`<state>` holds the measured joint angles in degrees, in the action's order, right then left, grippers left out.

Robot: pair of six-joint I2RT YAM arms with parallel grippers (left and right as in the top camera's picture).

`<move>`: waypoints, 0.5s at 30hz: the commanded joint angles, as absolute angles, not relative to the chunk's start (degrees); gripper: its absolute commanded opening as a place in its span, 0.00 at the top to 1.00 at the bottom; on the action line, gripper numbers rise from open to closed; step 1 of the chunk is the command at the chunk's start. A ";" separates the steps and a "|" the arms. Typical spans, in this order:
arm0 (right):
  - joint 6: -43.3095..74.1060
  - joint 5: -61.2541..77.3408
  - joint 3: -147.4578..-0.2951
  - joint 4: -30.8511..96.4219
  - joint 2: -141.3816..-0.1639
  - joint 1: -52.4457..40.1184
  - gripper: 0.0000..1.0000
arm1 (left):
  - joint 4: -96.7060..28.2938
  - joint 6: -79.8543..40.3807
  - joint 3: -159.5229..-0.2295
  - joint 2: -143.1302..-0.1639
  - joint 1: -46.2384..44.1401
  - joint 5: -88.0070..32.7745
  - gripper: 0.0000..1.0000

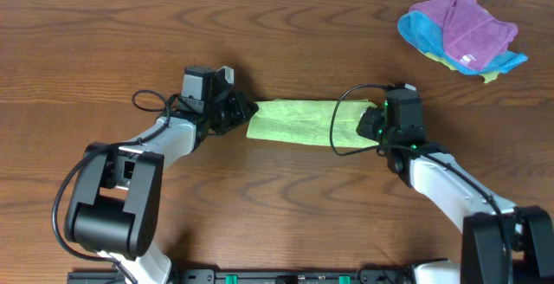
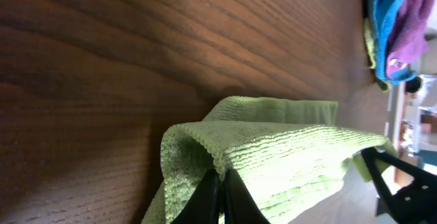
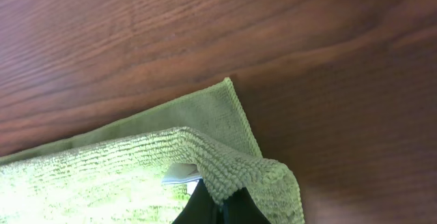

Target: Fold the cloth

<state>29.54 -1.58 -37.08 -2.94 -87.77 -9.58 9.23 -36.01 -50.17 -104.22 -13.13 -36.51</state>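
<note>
so the cloth sits mid-frame in the overhead view on the counter, a narrow strip with its long axis running left to right across the picture. left fingers are at its left short end and right fingers at its right short end, so each arm has its own end and neither is nearer the middle. both wrist views show the fingers pressed together on a raised edge of the green terry, pinching the top layer while a lower layer lies flat on the wood. my guess is the next fold goes end to end along that long axis, so one end has to travel toward the other. purple and blue pile in the upper right is well apart
</note>
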 commanded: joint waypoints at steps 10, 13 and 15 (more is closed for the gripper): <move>29.06 -2.76 -37.82 -8.73 -95.15 -9.06 0.99 | 9.15 -36.47 -50.70 -103.77 -14.81 -28.47 0.94; 29.06 -2.79 -38.39 -9.45 -96.62 -9.06 0.99 | 8.99 -36.69 -50.70 -103.74 -14.81 -28.08 0.94; 28.42 -2.79 -38.68 -9.69 -96.86 -9.06 0.98 | 8.84 -36.69 -50.70 -103.74 -14.76 -27.77 0.94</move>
